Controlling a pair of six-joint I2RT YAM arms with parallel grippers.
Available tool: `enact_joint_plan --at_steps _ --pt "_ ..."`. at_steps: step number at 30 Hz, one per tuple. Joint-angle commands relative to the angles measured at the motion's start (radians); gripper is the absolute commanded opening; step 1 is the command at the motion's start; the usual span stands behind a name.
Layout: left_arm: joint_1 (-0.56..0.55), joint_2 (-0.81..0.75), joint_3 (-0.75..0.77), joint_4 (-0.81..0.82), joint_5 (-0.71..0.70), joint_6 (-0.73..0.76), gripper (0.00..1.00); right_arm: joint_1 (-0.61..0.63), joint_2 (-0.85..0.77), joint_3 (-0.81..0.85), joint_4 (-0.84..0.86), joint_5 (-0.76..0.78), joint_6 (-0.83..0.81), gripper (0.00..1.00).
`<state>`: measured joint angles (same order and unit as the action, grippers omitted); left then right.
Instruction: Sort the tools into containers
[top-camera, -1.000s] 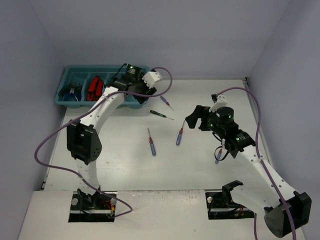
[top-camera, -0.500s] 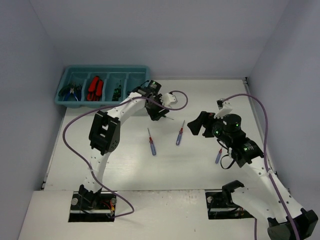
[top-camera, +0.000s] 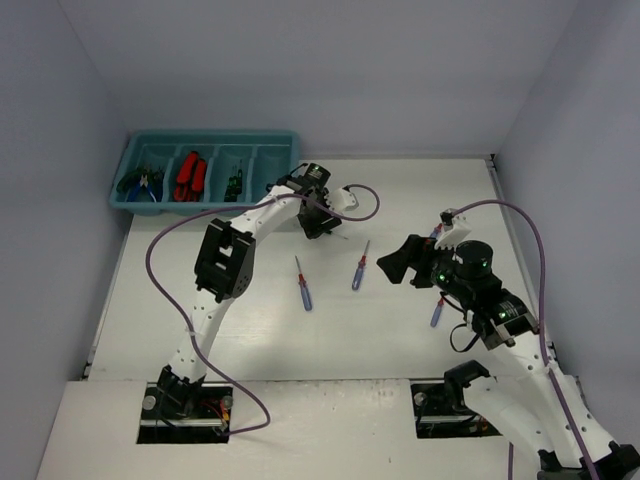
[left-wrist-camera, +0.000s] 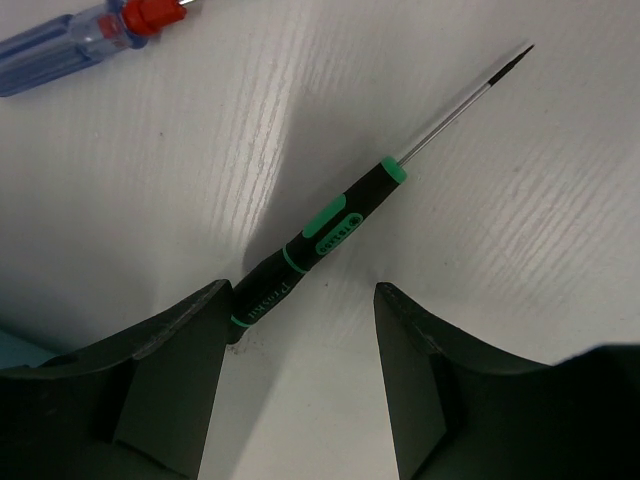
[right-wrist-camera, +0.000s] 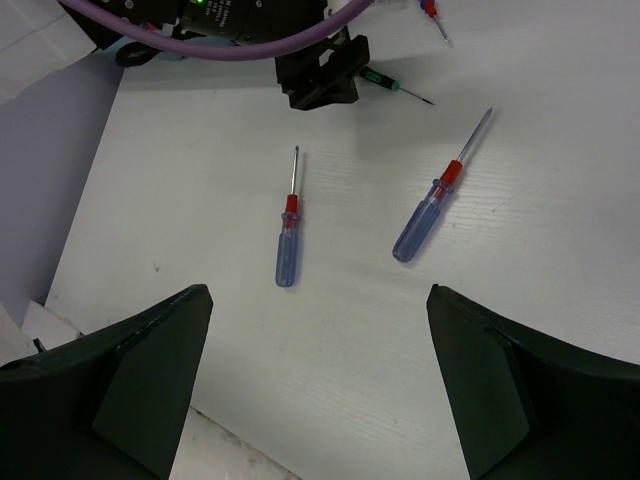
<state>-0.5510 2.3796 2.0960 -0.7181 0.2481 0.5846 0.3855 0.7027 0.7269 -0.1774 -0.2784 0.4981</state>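
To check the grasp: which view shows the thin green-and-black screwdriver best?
Left wrist: the thin green-and-black screwdriver lies whole and large at the open left pincer. Right wrist shows only its shaft end, small; top external, almost nothing.

- We see the table (left-wrist-camera: 520, 200) as a white matt top with a fine wood-grain texture.
- The green-banded screwdriver (left-wrist-camera: 318, 240) has a matt black plastic grip and a thin, shiny metal shaft.
- The blue screwdriver (left-wrist-camera: 60, 45) shows a glossy, translucent plastic handle.
- We read the left gripper (left-wrist-camera: 305, 295) as matt black plastic.
- The tray (top-camera: 200, 137) at the far left corner is smooth teal plastic.
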Motion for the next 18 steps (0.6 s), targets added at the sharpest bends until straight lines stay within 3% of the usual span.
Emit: enact_joint_plan --at_steps 1,18 --pt "-0.006 -0.001 0.071 0.008 -0.02 0.041 0.55 -0.004 -0.02 0.002 0.012 -0.03 0.011 0.87" --pt "-0.007 0.055 -0.018 -0.037 0.127 -0.066 0.52 -0.004 0.014 0.012 0.006 -0.007 -0.009 0.88"
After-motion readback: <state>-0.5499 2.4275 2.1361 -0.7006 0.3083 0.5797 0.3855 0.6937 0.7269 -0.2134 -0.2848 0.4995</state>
